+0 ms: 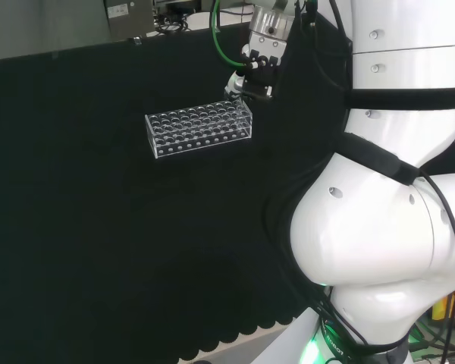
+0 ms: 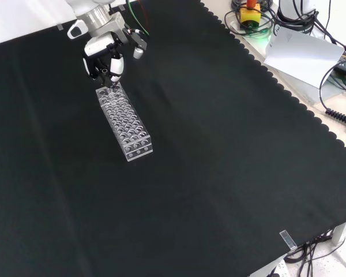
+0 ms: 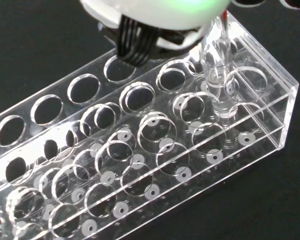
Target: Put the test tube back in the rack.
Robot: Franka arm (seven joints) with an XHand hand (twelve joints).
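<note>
Hand (image 2: pixel 108 57) parked right over the far end of the clear rack (image 2: pixel 124 121), fingers curled around the top of the test tube (image 3: pixel 217 75), so gripping it, not empty. Just under the palm in the wrist view: tube hanging close to upright, rounded bottom already down through one of the top-plate holes near the rack's end wall, not yet looking seated on the bottom plate, though hard to be sure through all that clear plastic. Handling guess: light, stiff, thin glass or plastic, slick walls, probably fragile if knocked sideways against a hole rim. Best held high near the mouth like now, leaving the lower length free to slide through both plates. Straight down only, no tilt, otherwise jamming between the upper and lower holes seems likely. A bit further out from the hand: the rest of the rack stretching away, rows of holes, apparently all empty, sitting flat on the black cloth (image 2: pixel 219 150). Well beyond that, plain cloth out to the scalloped edge, then cables and gear off the bench, none of it in the way.
</note>
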